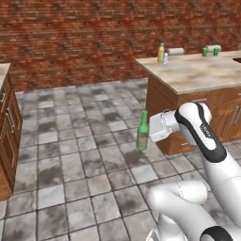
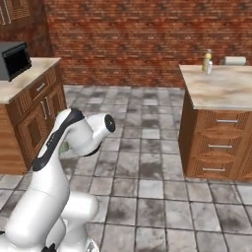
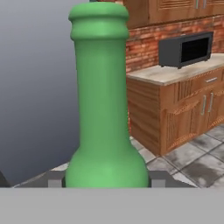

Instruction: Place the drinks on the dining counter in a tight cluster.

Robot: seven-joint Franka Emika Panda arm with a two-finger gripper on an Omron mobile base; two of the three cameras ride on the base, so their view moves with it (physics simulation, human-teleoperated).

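Jaws clamp green bottle (image 3: pixel 103 109), no label legible.

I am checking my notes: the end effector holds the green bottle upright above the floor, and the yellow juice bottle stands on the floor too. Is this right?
One detail is wrong. The yellow juice bottle stands on the dining counter, not the floor, as the left base view shows. The end effector does hold the green bottle upright above the floor.

Open tiled floor (image 1: pixel 70 155) is lying clear left of the arm; the dining worktop (image 1: pixel 197 73) corner is standing close right; yellow bottle (image 1: pixel 161 52) and water bottle (image 1: pixel 165 58) are occupying its far edge.
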